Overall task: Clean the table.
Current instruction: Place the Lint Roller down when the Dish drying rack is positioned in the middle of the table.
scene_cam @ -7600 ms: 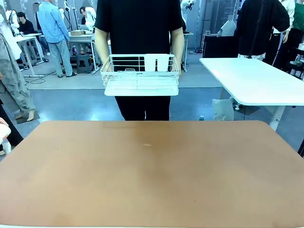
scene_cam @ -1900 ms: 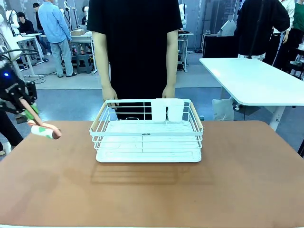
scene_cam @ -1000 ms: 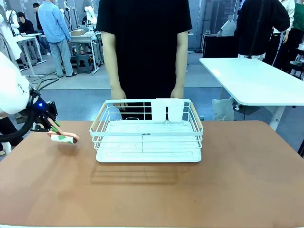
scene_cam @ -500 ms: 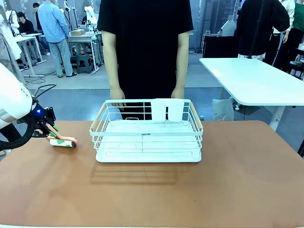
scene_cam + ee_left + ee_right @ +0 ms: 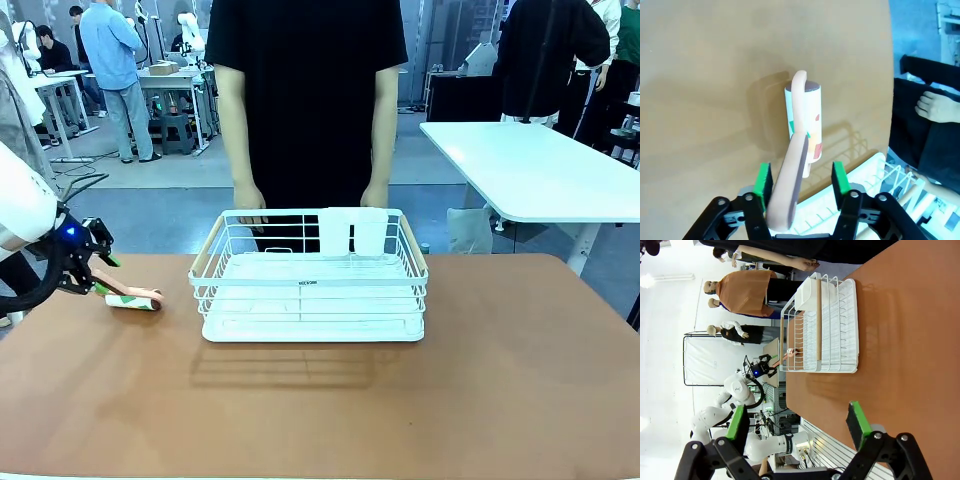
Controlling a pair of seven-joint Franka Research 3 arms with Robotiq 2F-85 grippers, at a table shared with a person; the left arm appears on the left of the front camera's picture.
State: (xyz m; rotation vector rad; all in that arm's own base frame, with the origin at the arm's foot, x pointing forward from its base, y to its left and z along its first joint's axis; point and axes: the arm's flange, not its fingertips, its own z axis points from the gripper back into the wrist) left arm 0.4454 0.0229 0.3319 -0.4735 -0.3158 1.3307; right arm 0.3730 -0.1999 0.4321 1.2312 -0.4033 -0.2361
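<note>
A lint roller [image 5: 135,299] with a peach handle and a patterned white roll lies on the reddish-brown table [image 5: 400,400] at the far left. My left gripper [image 5: 95,272] stands open just left of it. In the left wrist view the roller [image 5: 804,120] rests on the table [image 5: 700,75], and its handle runs back between the spread green pads [image 5: 762,180] of the left gripper [image 5: 801,179] with a gap on each side. My right gripper [image 5: 797,422] hangs open above the table [image 5: 910,340], holding nothing.
A white wire rack [image 5: 310,290] stands mid-table, right of the roller. A person in black stands behind it with both hands [image 5: 250,215] down. A white-topped table [image 5: 540,170] stands off to the right. The near half of the brown top is bare.
My left gripper has brought the roller down onto the table beside the rack and opened its jaws, then drawn back a little to the left. The roller now lies free.
</note>
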